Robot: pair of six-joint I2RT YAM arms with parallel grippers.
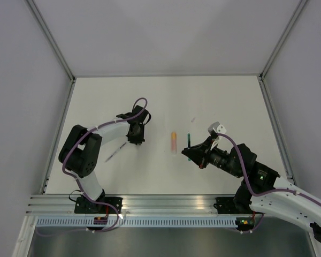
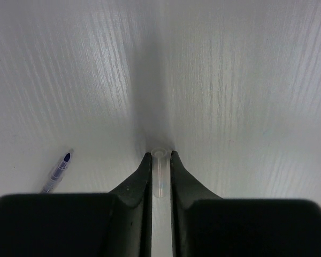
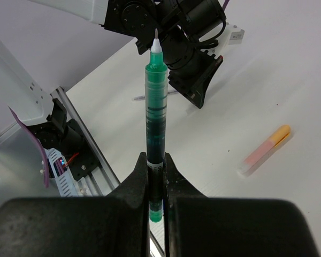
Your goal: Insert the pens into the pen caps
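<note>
Right end effector [image 3: 155, 160] pinches green pen [image 3: 154, 101]; left end effector [image 2: 160, 155] pinches clear cap [image 2: 159, 179].

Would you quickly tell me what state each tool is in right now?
Left tool: shut on the clear pen cap.
Right tool: shut on the green pen, tip pointing away from the tool.

Three pens (green pen [image 3: 155, 107], orange-pink pen [image 1: 174, 142], clear pen [image 2: 58, 172]), two clear caps [image 2: 159, 174].

Lab cell, white table [image 1: 166, 107], grey walls [image 1: 166, 32] (panelled)
</note>
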